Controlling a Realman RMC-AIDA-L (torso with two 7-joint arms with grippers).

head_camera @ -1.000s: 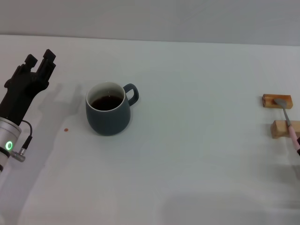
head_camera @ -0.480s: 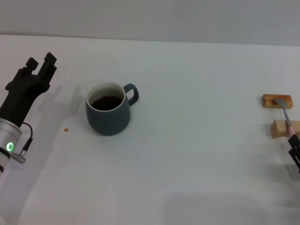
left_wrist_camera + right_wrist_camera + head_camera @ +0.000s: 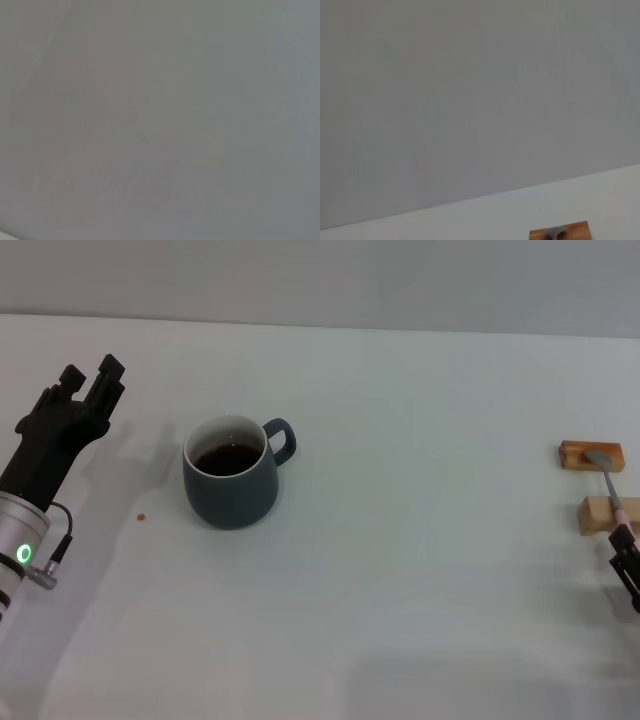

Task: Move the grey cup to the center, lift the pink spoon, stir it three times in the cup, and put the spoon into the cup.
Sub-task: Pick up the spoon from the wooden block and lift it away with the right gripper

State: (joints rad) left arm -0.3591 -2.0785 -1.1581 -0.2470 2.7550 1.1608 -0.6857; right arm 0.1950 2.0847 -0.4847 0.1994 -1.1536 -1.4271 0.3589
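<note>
Ceramic, blue-grey, the grey cup (image 3: 232, 484) holds dark liquid, so it is judged heavy, rigid and spill-prone; its body or loop handle offers the hold. It stands on the table (image 3: 400, 540), near the left gripper (image 3: 90, 380) on its inner side, apart from it. That gripper's fingers stand apart. The pink spoon (image 3: 612, 490) bridges two wooden blocks (image 3: 588, 456), just beyond the right gripper (image 3: 628, 565), whose state cannot be told.

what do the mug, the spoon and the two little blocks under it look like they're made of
The mug: likely glazed ceramic, with a smooth blue-grey outside, white inner wall and thick rim.
The spoon: the dull grey bowl looks like metal; the pale pink handle could be plastic or coated, hard to tell.
The blocks: wood by their warm tan-orange colour, seemingly unpainted.
</note>
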